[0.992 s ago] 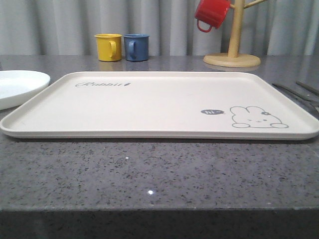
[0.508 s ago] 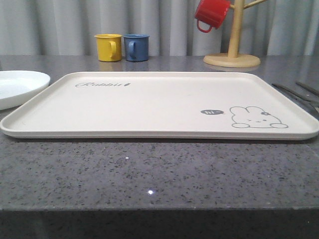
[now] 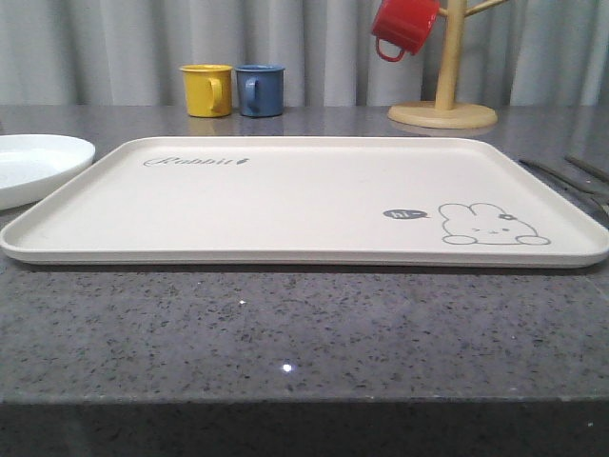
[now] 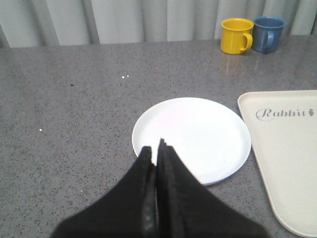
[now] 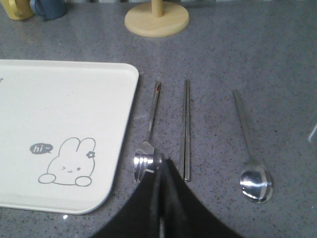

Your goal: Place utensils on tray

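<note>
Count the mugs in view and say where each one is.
3. A yellow mug and a blue mug stand side by side on the counter behind the tray; a red mug hangs on the wooden mug tree.

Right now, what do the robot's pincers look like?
Both look the same: plain matte black. The left pincer has two flat fingers that widen from narrow tips into a broad dark base. The right pincer has the same tapered wedge shape. No cables, markings or stickers are visible on either.
</note>
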Robot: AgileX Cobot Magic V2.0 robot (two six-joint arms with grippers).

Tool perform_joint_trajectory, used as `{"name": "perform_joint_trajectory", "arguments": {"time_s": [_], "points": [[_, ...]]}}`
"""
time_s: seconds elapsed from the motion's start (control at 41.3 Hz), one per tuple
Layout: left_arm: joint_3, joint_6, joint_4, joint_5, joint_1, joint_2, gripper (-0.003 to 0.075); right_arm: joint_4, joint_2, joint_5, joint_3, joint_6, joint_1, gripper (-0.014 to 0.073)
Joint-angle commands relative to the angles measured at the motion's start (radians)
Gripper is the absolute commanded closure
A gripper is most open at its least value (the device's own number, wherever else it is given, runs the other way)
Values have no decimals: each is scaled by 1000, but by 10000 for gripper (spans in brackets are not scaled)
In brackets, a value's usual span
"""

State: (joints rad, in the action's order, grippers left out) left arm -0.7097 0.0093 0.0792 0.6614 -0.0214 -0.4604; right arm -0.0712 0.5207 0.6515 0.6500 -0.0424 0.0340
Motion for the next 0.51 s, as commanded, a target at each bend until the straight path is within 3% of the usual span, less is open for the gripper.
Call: {"name": "perform_joint_trajectory", "arguments": {"time_s": [0.0, 0.097, 0.193, 0.339, 0.411, 0.484], "points": [[-15, -9, 4, -77, -4, -35, 738, 6, 48, -61, 25, 1, -7, 715], [-3, -9, 4, -83, -4, -54, 738, 8, 77, -61, 25, 1, -7, 704], [-2, -9, 8, -77, -4, -72, 694, 13, 106, -56, 25, 2, -7, 594], [-2, -9, 8, -87, -4, -94, 430, 13, 153, -56, 25, 2, -7, 273], [-2, -9, 8, -87, -4, -95, 302, 13, 161, -56, 25, 2, -7, 193], [-2, -9, 8, -87, -4, -95, 212, 13, 169, -57, 25, 2, -7, 175]]}}
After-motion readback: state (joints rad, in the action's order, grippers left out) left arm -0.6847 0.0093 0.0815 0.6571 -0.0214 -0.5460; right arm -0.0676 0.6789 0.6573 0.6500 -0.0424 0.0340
